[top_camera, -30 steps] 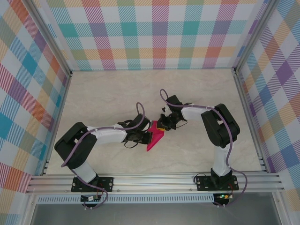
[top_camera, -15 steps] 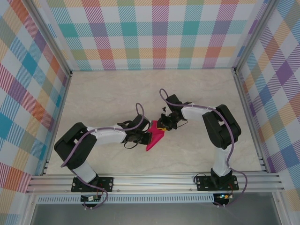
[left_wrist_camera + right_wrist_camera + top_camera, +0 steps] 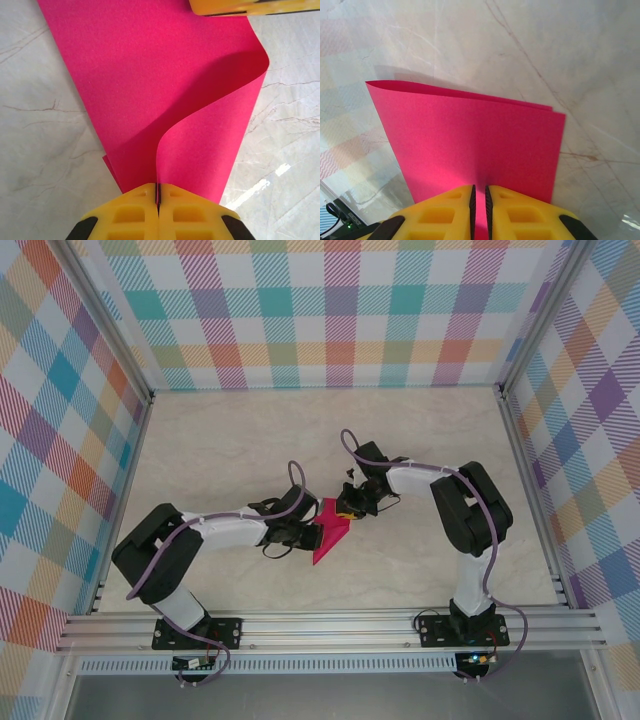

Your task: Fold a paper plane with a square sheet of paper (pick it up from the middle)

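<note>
Looking down from above, the pale tabletop [image 3: 230,450] is the same as a second ago. The left arm [image 3: 225,530] has slid a little toward the near left corner, and its elbow now sits a bit lower in the picture. The right arm [image 3: 465,505] has hardly moved. The left hand [image 3: 308,533] and the right hand [image 3: 347,510] are where they were, close together near the middle of the tabletop. The pink sheet of paper [image 3: 330,533] between them has stayed put too.

Up close, the left hand [image 3: 158,197] is shut tight on a loose top flap of the paper, which curls up from the flat part. The right hand [image 3: 479,192] is nearly shut and is over the folded paper, not pinching it yet. Two layers show at the paper's far corner.

From above, the paper looks like a long thin triangle. Its long way runs from far right to near left. The wide end is at the right hand. The pointed tip aims at the near edge of the tabletop, a little to the left.
</note>
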You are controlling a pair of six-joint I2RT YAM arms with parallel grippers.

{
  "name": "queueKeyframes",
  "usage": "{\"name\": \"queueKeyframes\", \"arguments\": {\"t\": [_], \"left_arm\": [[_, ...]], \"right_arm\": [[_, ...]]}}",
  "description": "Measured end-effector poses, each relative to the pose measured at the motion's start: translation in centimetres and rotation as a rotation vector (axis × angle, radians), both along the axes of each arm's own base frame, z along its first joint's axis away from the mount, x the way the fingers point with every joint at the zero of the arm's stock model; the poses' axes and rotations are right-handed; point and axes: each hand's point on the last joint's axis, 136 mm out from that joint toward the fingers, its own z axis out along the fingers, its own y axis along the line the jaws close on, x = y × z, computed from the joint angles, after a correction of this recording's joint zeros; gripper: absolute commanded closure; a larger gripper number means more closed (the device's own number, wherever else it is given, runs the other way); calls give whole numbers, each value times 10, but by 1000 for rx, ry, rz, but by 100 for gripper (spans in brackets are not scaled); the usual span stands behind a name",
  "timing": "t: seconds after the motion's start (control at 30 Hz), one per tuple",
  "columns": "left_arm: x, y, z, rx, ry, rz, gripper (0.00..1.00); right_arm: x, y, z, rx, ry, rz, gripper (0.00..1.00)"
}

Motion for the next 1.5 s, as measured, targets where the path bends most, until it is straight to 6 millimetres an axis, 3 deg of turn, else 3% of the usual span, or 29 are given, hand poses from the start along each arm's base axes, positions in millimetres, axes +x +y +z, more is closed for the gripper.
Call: {"name": "queueKeyframes", "arguments": {"t": [0.2,0.53,1.5], "left_arm": [[1,-1,10,-18,-17,8,100],[-1,2,-6,16,18,8,100],[1,-1,-7,27,25,4,100]], "right_arm": [[0,0,0,0,0,0,84],[0,0,-1,2,-3,0,84],[0,0,-1,4,-5,0,84]]}}
